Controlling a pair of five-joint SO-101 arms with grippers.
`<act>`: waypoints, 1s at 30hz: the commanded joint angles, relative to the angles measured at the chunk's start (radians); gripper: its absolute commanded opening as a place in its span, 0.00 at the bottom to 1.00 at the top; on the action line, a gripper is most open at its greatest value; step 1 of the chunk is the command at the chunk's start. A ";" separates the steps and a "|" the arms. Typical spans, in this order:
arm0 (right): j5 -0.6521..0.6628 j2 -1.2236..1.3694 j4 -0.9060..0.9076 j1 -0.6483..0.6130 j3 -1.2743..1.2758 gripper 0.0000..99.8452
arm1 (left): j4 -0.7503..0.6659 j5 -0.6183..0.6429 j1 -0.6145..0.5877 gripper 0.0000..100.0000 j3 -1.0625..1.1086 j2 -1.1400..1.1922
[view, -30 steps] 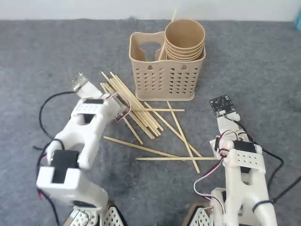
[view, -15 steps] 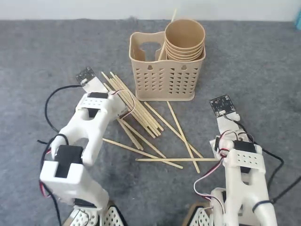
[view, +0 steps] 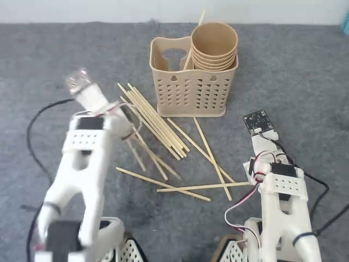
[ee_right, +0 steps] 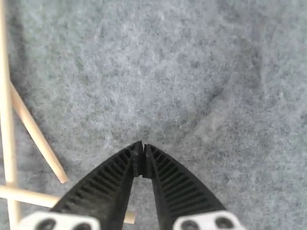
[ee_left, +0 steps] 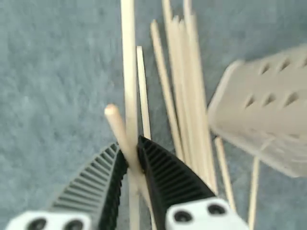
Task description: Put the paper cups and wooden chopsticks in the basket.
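A beige perforated basket [view: 188, 90] stands at the back of the grey mat, with a stack of paper cups [view: 214, 43] in its right compartment and one chopstick leaning inside. Several wooden chopsticks [view: 155, 123] lie fanned out in front of it. My left gripper [ee_left: 128, 148] is shut on two crossed chopsticks at the left end of the pile, close to the basket's corner [ee_left: 268, 120]. My right gripper [ee_right: 143, 146] is shut on nothing, just above bare mat, with chopstick ends [ee_right: 36, 136] beside it.
Loose chopsticks [view: 185, 187] lie crosswise between the two arms. The right arm [view: 278, 185] stands at the front right, its cables trailing to the right. The left arm's black cable [view: 34, 136] loops over the mat at left.
The left arm has lifted and swung toward the left, gripping two chopsticks. Some chopsticks in the pile shifted with it. The right arm stayed still.
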 commanded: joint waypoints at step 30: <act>0.011 -0.039 0.005 0.010 -0.011 0.01 | -0.994 -0.531 -0.075 0.01 0.805 -1.361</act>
